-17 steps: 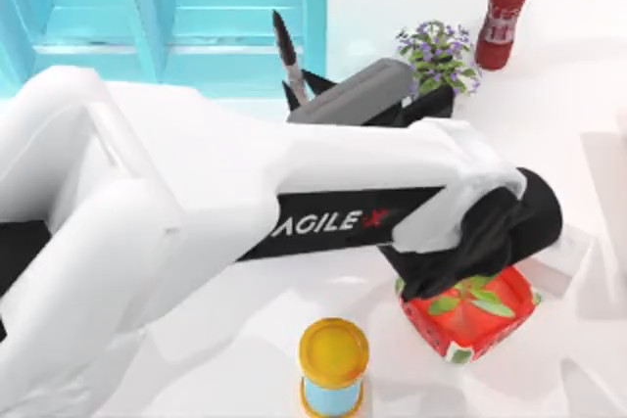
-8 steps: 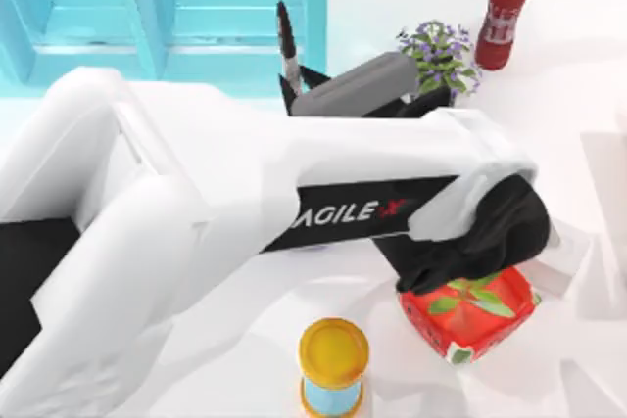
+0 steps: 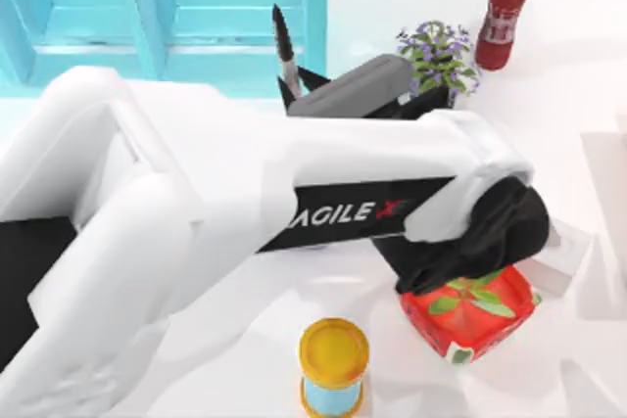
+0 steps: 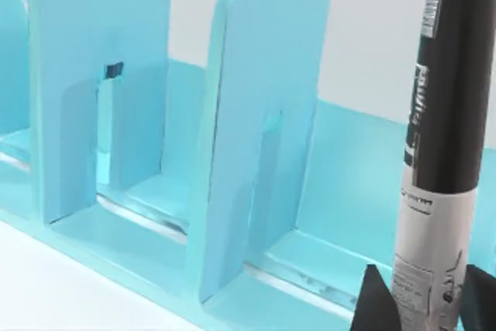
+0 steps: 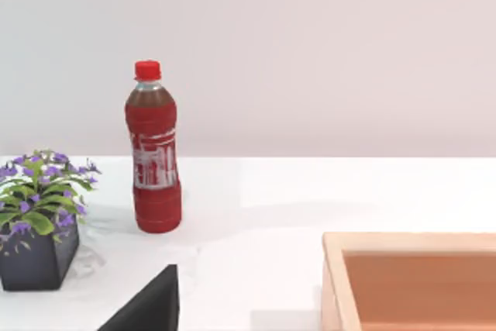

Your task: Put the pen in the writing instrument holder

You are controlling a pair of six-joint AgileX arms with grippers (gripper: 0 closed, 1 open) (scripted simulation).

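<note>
Pincer of the left arm (image 3: 294, 93) is clamped on the lower end of the pen (image 3: 284, 41), its two dark fingers (image 4: 373, 304) pressed to either side of the barrel, which stands upright with its dark end above the grip. Over the last second the pen has hardly shifted. What changed is the big white forearm, whose lettered side has slid a little toward the right of the top view, then nearly settled. I read that as the grasp being secure and the carry nearly done, with the drop still to come. Just beyond the pincer stands the cyan organizer (image 4: 263, 114), its upright dividers close behind the pen. Farther out on the pincer's right are the potted plant (image 3: 436, 56) and the red bottle (image 3: 503, 12). Well in front, across the tabletop (image 3: 568, 105), sit the red leaf-printed box (image 3: 475, 315) and a yellow-lidded jar (image 3: 333, 364). Where the writing instrument holder stands I cannot tell, since the forearm covers much of the surface. The right arm is idle at the right side.
</note>
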